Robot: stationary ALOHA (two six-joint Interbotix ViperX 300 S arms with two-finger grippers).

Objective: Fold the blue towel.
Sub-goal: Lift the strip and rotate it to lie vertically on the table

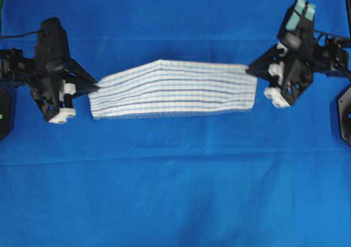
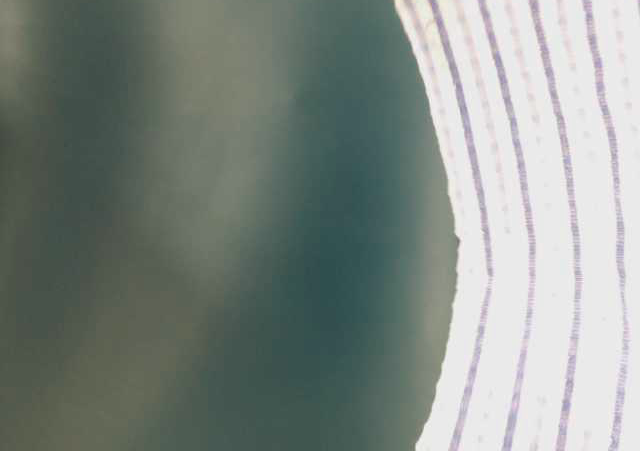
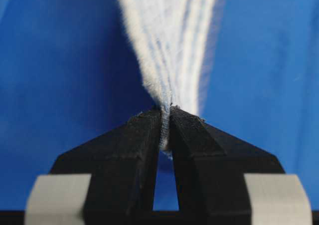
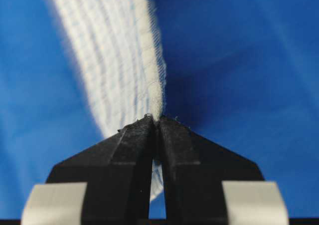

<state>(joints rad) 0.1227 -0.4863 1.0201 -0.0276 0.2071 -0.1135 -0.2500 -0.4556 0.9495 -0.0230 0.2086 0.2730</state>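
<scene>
The blue towel [image 1: 173, 88], a white woven cloth with thin blue stripes, hangs stretched between both arms over the table's middle. My left gripper [image 1: 96, 85] is shut on its left end, and in the left wrist view the towel [image 3: 167, 50] runs straight out from the pinched left gripper [image 3: 165, 110]. My right gripper [image 1: 249, 70] is shut on the right end; the towel [image 4: 112, 60] fans away from the closed right gripper [image 4: 154, 119]. The table-level view is filled on its right by the towel [image 2: 540, 221], seen very close and sharp.
A large plain solid-blue cloth [image 1: 175, 187] covers the whole table under the towel. The two arm bases stand at the left [image 1: 5, 110] and right [image 1: 345, 113] edges.
</scene>
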